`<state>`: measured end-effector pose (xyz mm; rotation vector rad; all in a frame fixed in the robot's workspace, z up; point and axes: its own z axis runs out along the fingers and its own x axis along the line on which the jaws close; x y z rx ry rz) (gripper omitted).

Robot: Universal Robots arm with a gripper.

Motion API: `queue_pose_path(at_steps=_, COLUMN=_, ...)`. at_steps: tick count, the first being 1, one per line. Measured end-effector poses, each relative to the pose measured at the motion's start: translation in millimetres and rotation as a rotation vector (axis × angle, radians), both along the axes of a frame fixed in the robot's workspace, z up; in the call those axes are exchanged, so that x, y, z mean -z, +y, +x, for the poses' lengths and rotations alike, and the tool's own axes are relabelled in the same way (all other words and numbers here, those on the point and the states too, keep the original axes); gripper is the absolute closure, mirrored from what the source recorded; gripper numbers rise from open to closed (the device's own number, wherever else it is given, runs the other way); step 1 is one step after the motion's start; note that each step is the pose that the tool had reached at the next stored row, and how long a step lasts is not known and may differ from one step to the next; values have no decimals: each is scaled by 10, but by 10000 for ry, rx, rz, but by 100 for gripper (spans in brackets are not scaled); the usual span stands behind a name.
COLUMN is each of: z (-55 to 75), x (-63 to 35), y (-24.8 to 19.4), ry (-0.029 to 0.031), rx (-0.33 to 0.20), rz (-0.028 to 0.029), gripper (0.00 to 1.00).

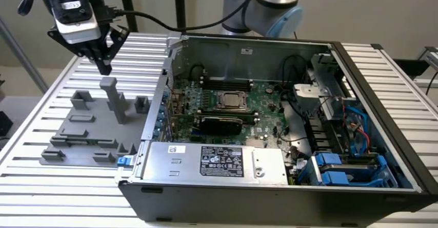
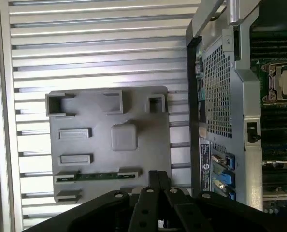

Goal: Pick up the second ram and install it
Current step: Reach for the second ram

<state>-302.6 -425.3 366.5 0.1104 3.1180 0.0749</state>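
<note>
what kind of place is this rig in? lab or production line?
Probably a robotics lab bench for PC assembly: an open desktop case on a slotted aluminium table, a grey fixture plate beside it, a robot arm behind.

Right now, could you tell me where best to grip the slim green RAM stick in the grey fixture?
Probably its bare middle span, pinched across its thickness from straight above: the slim green RAM stick stands edge-up in the grey plastic fixture, whose blocks cover both ends.
</note>
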Motion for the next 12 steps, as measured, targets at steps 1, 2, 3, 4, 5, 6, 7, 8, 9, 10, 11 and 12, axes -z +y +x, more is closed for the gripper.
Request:
queue_pose_path(at_steps=1, z=-46, x=7, y=-13, ry=1, rx=0, rz=0, gripper=89)
queue_pose_path(at_steps=2, z=-94, x=15, y=-26, ry=0, rx=-1, rz=1, gripper=89)
queue_pose_path(at_steps=3, z=-139, x=21, y=-39, ry=0, rx=-1, rz=1, gripper=89)
queue_pose_path(at_steps=4, z=-183, x=28, y=-52, ry=0, rx=-1, rz=0, gripper=89)
queue_pose_path(at_steps=5, z=-228, x=34, y=-65, ry=1, rx=0, rz=0, gripper=89)
queue_pose_path(at_steps=6, z=-272, x=41, y=-78, ry=0, rx=0, rz=0, gripper=89)
queue_pose_path(at_steps=7, z=-315, x=49, y=-91, ry=-1, rx=0, rz=1, gripper=89)
queue_pose_path(at_steps=8, z=-359, x=56, y=-106, ry=0, rx=1, rz=0, gripper=89)
queue_pose_path(at_steps=9, z=-401, x=63, y=-120, ry=1, rx=0, rz=0, gripper=89)
queue_pose_path(at_steps=10, z=-442, x=71, y=-134, ry=-1, rx=0, rz=1, gripper=89)
queue_pose_path(at_steps=11, z=-484, x=79, y=-148, ry=0, rx=0, rz=0, gripper=89)
queue_pose_path(at_steps=12, z=-525, x=87, y=-162, ry=0, rx=0, rz=1, gripper=89)
